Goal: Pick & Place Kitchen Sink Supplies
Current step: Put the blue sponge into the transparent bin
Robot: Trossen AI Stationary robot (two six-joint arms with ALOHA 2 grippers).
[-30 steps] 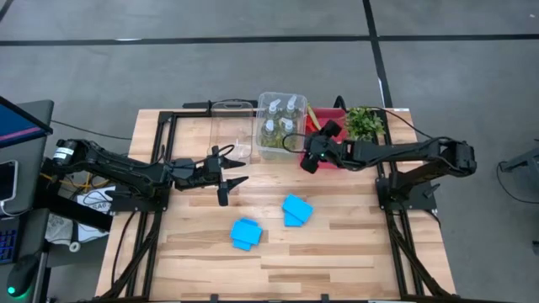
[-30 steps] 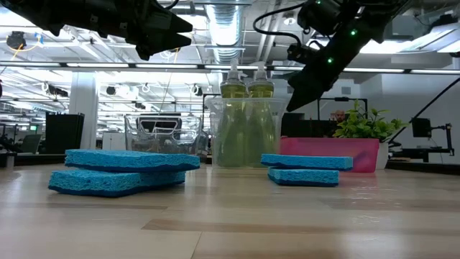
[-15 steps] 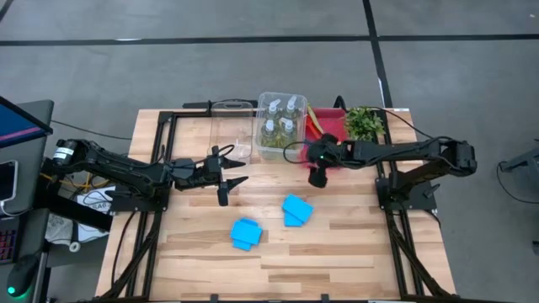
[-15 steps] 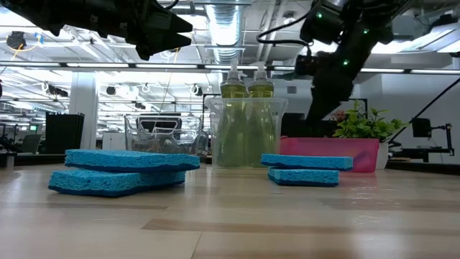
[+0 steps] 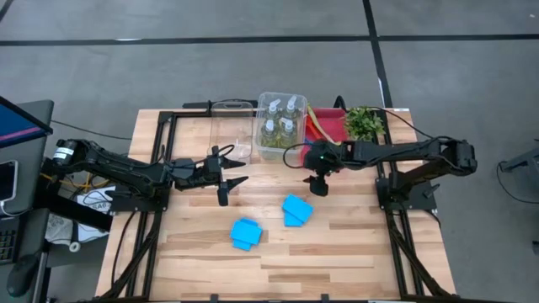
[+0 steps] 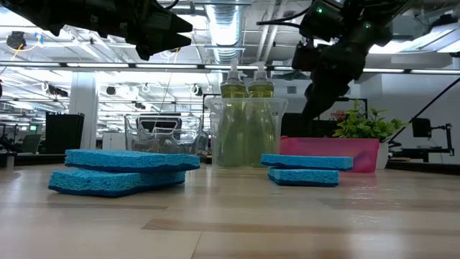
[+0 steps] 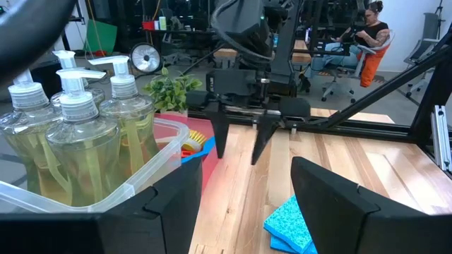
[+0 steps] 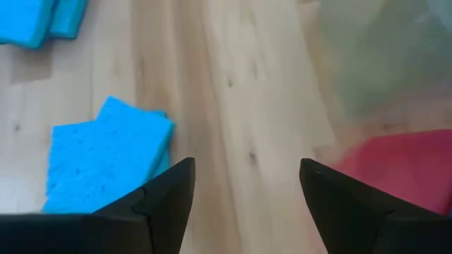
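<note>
Two stacks of flat blue sponges lie on the table: one [image 5: 296,209] just near of my right gripper, the other [image 5: 245,233] closer to the near edge. Several clear bottles of yellow-green liquid [image 5: 280,124] stand in a clear bin. Brushes [image 7: 194,143] lie in the red bin [image 5: 330,128]. My right gripper [image 5: 318,182] hangs open, pointing down, above bare wood between the red bin and the nearer sponge stack [image 8: 106,162]. My left gripper [image 5: 227,181] waits open above the table's left middle.
An empty clear bin [image 5: 232,126] stands left of the bottle bin at the far edge. A small leafy plant [image 5: 364,122] sits right of the red bin. Bare wood lies around the sponge stacks [image 6: 122,171] [image 6: 305,169]. Black frame rails run along both sides.
My right gripper has moved from the red bin's near edge toward the table's near edge and the sponge stack, tipping from a slant to point straight down. The sponges, bottles and bins have kept still.
</note>
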